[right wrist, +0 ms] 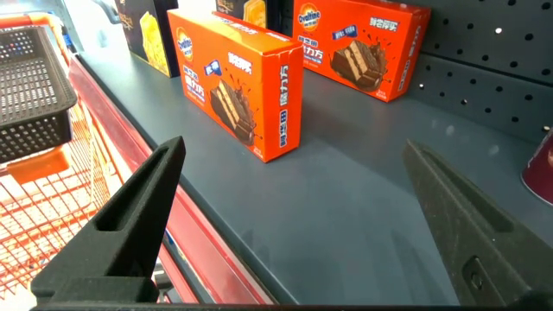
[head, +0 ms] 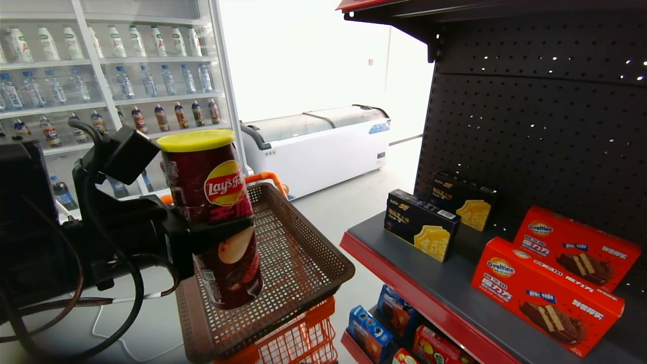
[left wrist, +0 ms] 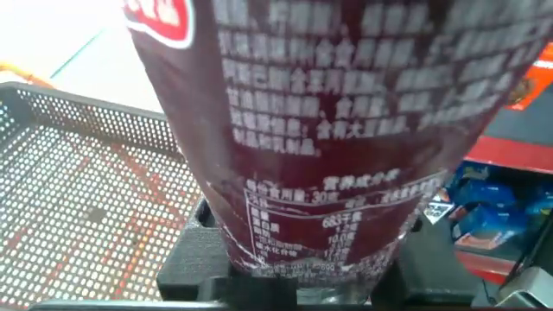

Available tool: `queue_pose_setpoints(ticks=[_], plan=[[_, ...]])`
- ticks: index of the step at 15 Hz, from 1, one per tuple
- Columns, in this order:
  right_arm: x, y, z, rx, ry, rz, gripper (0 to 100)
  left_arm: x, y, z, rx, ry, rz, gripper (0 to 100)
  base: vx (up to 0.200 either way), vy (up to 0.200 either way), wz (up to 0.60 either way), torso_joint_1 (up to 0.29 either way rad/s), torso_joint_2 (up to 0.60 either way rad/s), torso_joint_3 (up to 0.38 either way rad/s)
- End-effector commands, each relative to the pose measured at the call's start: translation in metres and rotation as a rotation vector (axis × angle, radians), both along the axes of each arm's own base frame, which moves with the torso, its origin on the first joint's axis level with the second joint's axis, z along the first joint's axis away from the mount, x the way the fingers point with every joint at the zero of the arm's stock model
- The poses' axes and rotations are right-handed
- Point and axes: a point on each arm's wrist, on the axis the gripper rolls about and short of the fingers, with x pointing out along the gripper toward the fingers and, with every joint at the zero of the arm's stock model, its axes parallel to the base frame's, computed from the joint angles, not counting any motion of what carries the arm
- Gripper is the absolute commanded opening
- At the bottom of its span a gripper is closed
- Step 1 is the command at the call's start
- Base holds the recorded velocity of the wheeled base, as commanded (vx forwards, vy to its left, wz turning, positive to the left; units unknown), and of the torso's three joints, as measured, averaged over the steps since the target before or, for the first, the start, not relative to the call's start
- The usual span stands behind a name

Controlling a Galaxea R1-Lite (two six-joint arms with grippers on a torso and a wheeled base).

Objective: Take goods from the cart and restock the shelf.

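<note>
Your left end effector (head: 210, 237) is clamped around the middle of a tall dark red cardboard crisp can with a yellow plastic lid (head: 222, 187). Its fingers are closed only as far as the can's width allows. The can stands nearly upright in the grip, held in the air out beyond the red front edge of the dark grey metal shelf (head: 445, 298) and well apart from it. In the left wrist view the can's printed side (left wrist: 320, 130) sits close to the camera.

The brown perforated plastic basket (head: 303, 263) rides on top of the orange wire cart (head: 298, 333), just beside that same red edge of the shelf, with the can above it.

Your right end effector (right wrist: 294, 242) hangs low over a bare stretch of the shelf, spread wide and holding nothing.

On the shelf stand two flat orange cardboard boxes of chocolate wafers (head: 546, 293) (head: 576, 247), one behind the other. Farther along the shelf are two black cardboard boxes with yellow biscuit pictures (head: 422, 225) (head: 462, 199), also one behind the other, the rear one near the shelf's pegboard back.
</note>
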Motion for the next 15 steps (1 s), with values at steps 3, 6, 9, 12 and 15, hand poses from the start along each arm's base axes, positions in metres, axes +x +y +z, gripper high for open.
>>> queue_pose_setpoints(ticks=[3, 6, 9, 12, 15], plan=[[0.0, 0.0, 0.0, 0.0, 0.001, 0.0, 100, -0.008, -0.007, -0.005, -0.003, 0.008, -0.085, 0, 0.0, 0.0, 0.0, 0.0, 0.0, 0.0], [0.0, 0.0, 0.0, -0.002, 0.001, 0.0, 100, -0.017, -0.023, -0.006, -0.013, 0.024, -0.222, 0, 0.0, 0.0, 0.0, 0.0, 0.0, 0.0], [0.0, 0.0, 0.0, 0.0, 0.001, 0.0, 100, -0.023, -0.033, -0.004, -0.038, 0.031, -0.36, 0, 0.0, 0.0, 0.0, 0.0, 0.0, 0.0], [0.0, 0.0, 0.0, -0.002, 0.001, 0.0, 100, -0.028, -0.039, -0.005, -0.042, 0.027, -0.426, 0, 0.0, 0.0, 0.0, 0.0, 0.0, 0.0], [0.0, 0.0, 0.0, -0.002, 0.001, 0.0, 100, -0.03, -0.04, -0.006, -0.043, 0.023, -0.469, 0, 0.0, 0.0, 0.0, 0.0, 0.0, 0.0]])
